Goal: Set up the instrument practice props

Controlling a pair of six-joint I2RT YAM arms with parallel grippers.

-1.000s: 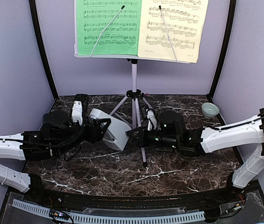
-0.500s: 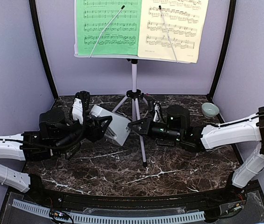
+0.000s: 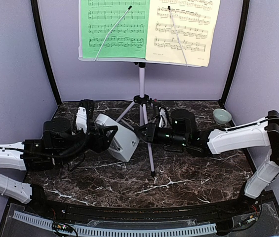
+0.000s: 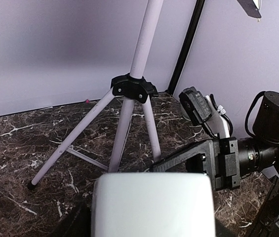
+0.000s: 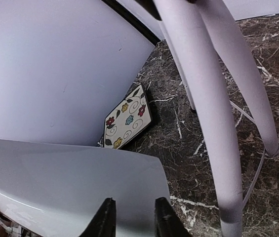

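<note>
Light-grey smooth plastic fills my left gripper [image 3: 110, 138]. Its fingers are clamped on the sides of the pyramid-shaped metronome [image 3: 124, 139]. The metronome is tipped at a slant, not upright, over the table, just left of the stand's front leg. I cannot tell whether any edge of it touches the surface.

My right gripper [image 5: 133, 217] has its two black fingertips a little apart with nothing between them. They point at the metronome's broad pale face from the other side. I cannot tell whether they touch it.

I judge the step in hand to be winding the metronome, my left gripper holding it up while my right turns the key on its side. To do it well, I should hold it steady so the slick casing does not slide. My left fingers should let go only once it sits level. My right fingertips should grip and turn the key, keeping off the thin leg.

Just past my fingers rises the white tripod music stand [image 3: 141, 81], with slim, round, matte tubes and a black hub. High up it holds a green music sheet [image 3: 113, 27] and a pale-yellow music sheet [image 3: 181, 27] side by side.

Below is a glossy, dark, white-veined marble table [image 3: 179, 177]. A square floral tile [image 5: 127, 118] lies by the lilac wall, and a small pale-green bowl [image 3: 221, 116] sits far right.
</note>
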